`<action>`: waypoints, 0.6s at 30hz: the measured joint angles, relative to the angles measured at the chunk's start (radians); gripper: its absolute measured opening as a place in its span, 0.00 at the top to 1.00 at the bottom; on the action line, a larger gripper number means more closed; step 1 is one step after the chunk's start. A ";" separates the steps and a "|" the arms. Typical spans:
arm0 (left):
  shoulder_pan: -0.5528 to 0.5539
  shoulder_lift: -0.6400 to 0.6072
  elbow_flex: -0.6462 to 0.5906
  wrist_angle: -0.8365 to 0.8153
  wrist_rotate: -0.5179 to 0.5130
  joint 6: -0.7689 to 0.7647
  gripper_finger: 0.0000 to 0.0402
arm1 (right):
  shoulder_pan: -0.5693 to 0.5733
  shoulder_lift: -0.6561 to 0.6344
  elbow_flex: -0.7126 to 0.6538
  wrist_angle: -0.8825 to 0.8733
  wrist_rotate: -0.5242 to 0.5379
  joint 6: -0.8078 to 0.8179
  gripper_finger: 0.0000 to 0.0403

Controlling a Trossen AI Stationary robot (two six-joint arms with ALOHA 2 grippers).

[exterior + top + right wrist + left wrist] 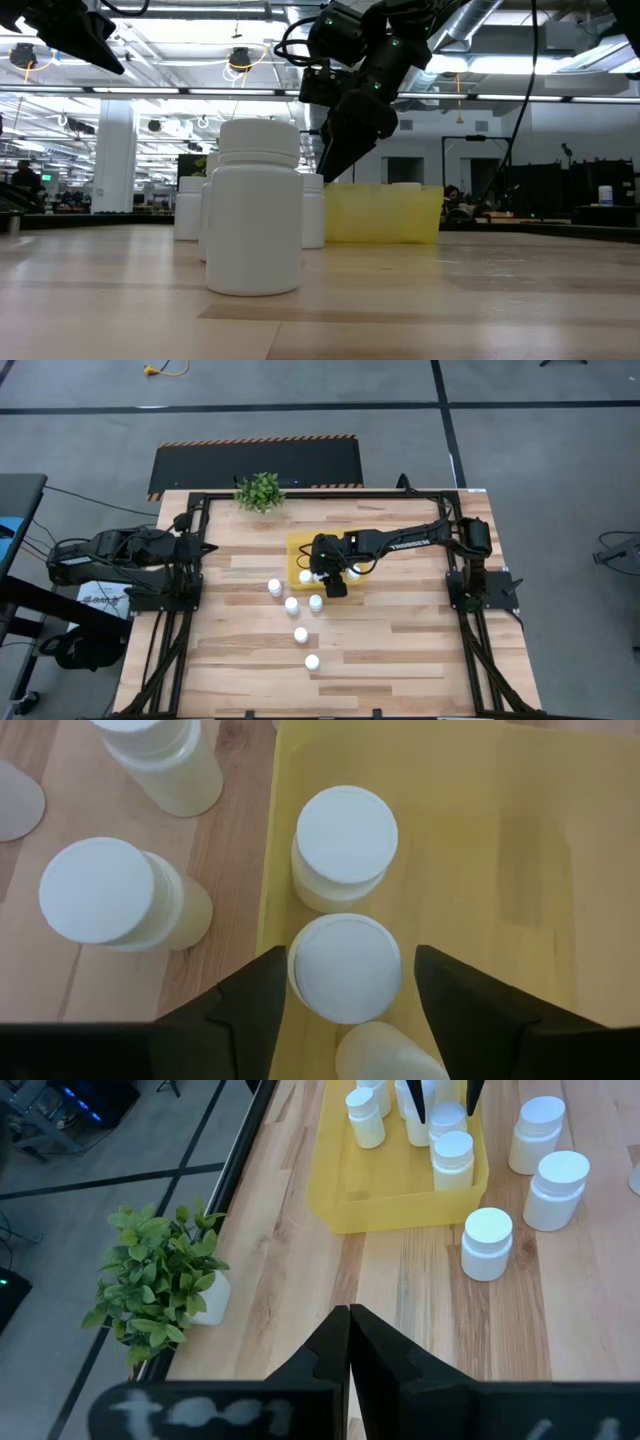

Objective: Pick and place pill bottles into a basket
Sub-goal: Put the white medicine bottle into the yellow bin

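Note:
The yellow basket (pixel 300 550) lies mid-table. My right gripper (pixel 350 958) hangs open over its near left corner, pointing steeply down. Its fingers stand on either side of a white pill bottle (pixel 345 982) that stands upright on the basket floor, with a gap showing at one finger. A second bottle (pixel 347 845) stands just beyond it and a third (pixel 385 1055) is partly hidden under the gripper. Several more bottles (pixel 292 604) stand on the wood near the basket. My left gripper (pixel 349 1340) waits shut at the table's left edge.
A small green plant (pixel 260 491) stands at the far edge, left of the basket. Two bottles (pixel 110 895) stand close outside the basket's wall beside my right gripper. One bottle (pixel 255 210) stands close to the near edge. Bare wood stretches to the right of the basket.

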 joint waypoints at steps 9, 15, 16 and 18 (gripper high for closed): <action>0.000 0.000 0.000 0.000 0.000 0.000 1.00 | -0.004 -0.009 0.011 -0.063 0.007 -0.010 0.45; 0.000 0.000 0.000 0.000 0.000 0.000 1.00 | -0.017 -0.009 0.093 -0.202 0.010 -0.047 0.46; 0.000 0.000 0.000 0.000 0.000 0.000 1.00 | -0.017 -0.011 0.114 -0.232 0.011 -0.052 0.46; 0.000 0.000 0.000 0.000 0.000 0.000 1.00 | -0.017 -0.037 0.146 -0.302 0.011 -0.063 0.46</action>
